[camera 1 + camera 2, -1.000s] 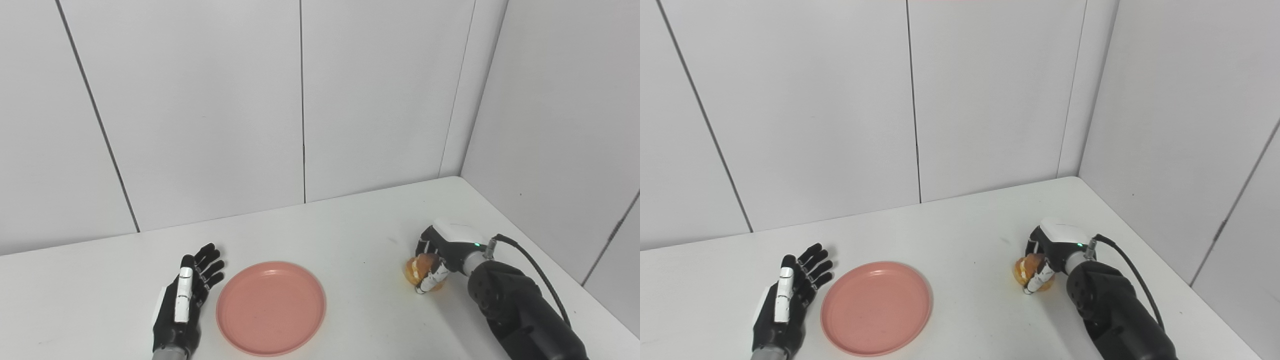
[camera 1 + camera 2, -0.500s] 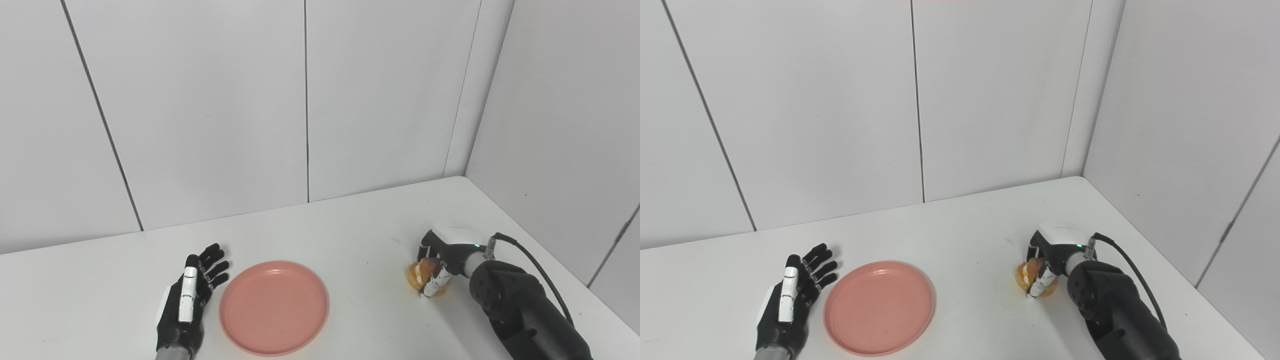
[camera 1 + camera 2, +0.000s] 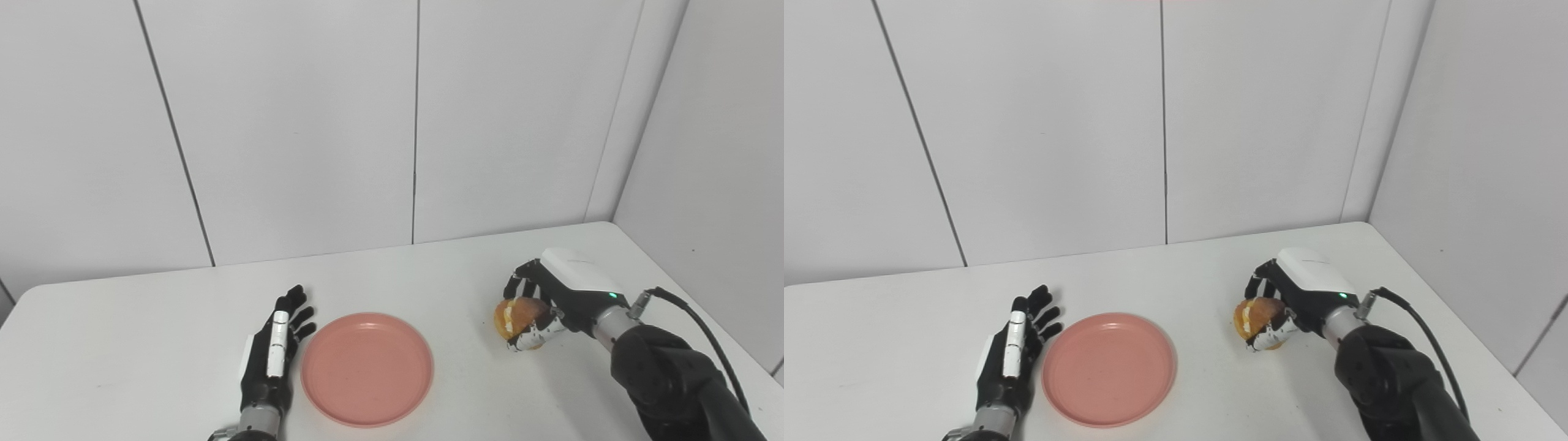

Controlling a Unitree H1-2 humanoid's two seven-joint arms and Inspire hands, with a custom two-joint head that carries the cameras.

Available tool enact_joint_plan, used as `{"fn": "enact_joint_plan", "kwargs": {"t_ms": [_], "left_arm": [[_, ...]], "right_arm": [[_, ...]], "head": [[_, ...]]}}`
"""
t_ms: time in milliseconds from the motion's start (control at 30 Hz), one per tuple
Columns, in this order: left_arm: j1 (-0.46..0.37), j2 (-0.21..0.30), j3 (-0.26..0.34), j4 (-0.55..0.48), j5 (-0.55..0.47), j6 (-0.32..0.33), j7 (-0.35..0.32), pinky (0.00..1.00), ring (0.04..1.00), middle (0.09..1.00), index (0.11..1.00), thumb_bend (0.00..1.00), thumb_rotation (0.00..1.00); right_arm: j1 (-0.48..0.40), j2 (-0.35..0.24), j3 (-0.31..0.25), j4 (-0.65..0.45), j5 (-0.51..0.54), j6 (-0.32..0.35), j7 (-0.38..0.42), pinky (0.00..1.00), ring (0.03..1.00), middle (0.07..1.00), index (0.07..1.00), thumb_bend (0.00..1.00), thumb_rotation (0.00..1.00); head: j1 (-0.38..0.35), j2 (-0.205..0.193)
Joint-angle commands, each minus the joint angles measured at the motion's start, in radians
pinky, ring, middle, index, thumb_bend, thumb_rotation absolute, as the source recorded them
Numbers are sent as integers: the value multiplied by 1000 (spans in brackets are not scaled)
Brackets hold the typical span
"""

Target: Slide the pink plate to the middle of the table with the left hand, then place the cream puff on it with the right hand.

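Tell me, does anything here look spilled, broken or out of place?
Nothing stands out. The pink plate lies flat and empty beside the open left hand, and the right hand grips the cream puff, which looks intact.

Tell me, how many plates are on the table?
1. The pink plate lies on the table, right beside the open left hand. The right hand holds a cream puff off to its right. Nothing seems hidden.

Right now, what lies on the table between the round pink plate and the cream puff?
Nothing: between the round pink plate and the golden cream puff is only bare white table, clear in both eye views.
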Motion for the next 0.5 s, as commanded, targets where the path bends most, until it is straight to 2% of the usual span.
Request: {"fn": "enact_joint_plan", "kwargs": {"t_ms": [0, 100, 167, 267, 467], "left_arm": [[42, -22, -7, 39, 8, 66, 20, 847, 876, 920, 826, 705, 970], [39, -35, -11, 44, 24, 68, 35, 845, 870, 915, 814, 701, 974], [37, -44, -12, 49, 29, 69, 45, 832, 859, 904, 800, 703, 967], [35, -56, -14, 54, 35, 70, 58, 812, 846, 892, 770, 711, 950], [34, -68, -12, 61, 40, 74, 71, 781, 829, 883, 752, 708, 940]], "right_arm": [[-19, -19, -22, -33, 54, -47, -26, 193, 269, 400, 513, 523, 0], [-21, -18, -30, -33, 105, -65, -39, 193, 264, 395, 512, 523, 0], [-28, -9, -31, -34, 125, -58, -46, 194, 261, 456, 489, 530, 0], [-42, 4, -24, -24, 139, -53, -60, 192, 263, 412, 509, 525, 0], [-85, 68, 1, -5, 156, -21, -84, 211, 293, 410, 519, 524, 0]], "head": [[14, 1], [49, 5], [73, 5], [118, 8], [151, 11]]}}
